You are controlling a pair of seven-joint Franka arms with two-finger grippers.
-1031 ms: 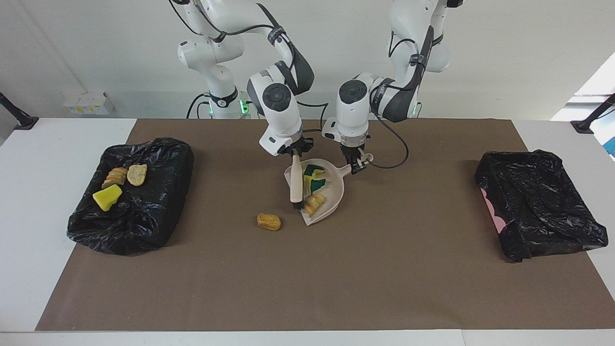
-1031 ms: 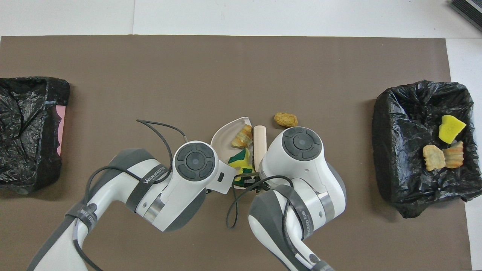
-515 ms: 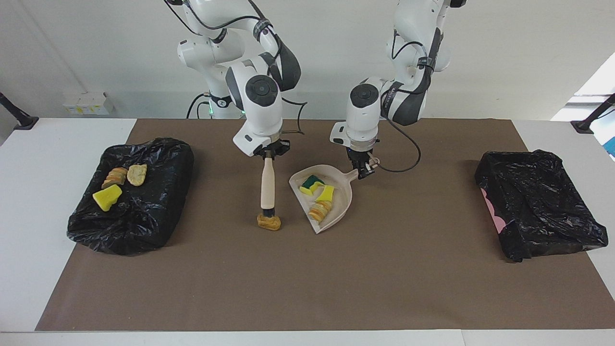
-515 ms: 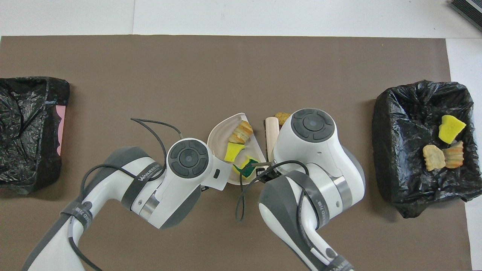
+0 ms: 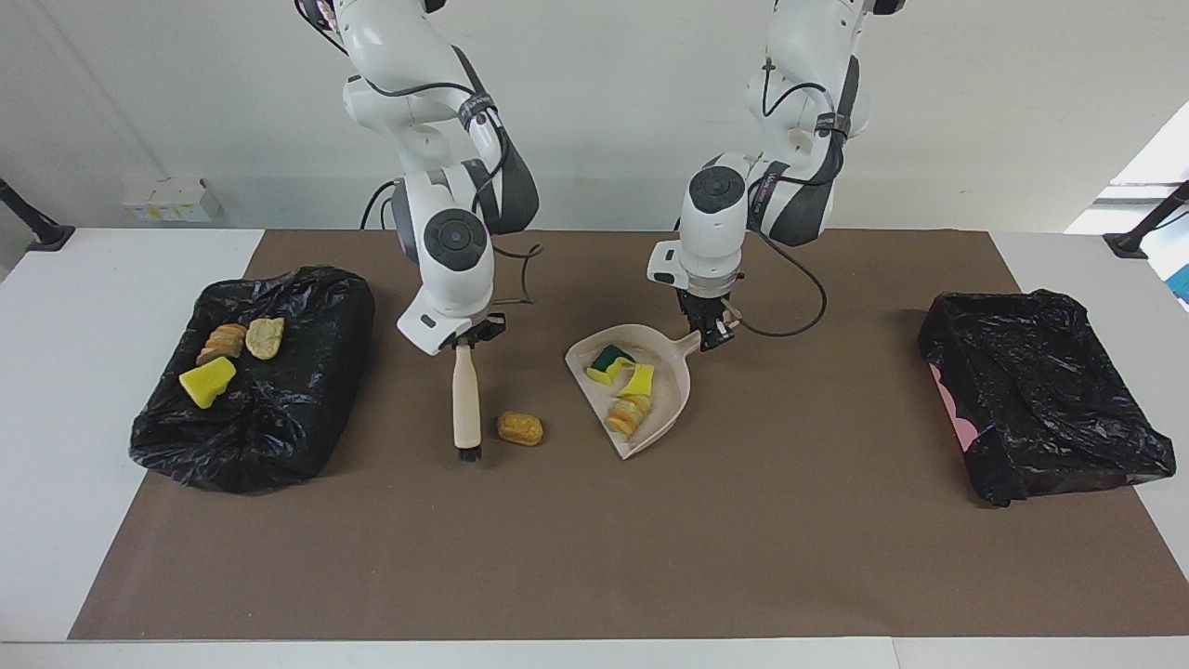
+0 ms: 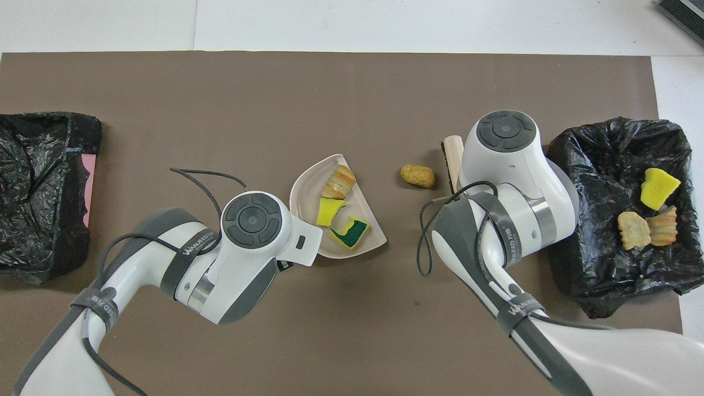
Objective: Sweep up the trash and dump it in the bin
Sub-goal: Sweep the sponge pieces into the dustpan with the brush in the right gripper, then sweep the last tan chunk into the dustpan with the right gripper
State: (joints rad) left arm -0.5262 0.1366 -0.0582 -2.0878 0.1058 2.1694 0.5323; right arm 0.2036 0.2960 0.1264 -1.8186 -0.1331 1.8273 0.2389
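Covering most of the brush (image 6: 454, 158) in the overhead view: the right arm's wrist, leaving only the head end and a sliver of bristles showing. Hiding the dustpan (image 6: 308, 187) handle and the left gripper's fingers there: the left wrist housing. Running off the frame edge in that view: the lined bin (image 6: 38, 181) at the left arm's end. Cropping both arms' upper links: the facing view's top edge.
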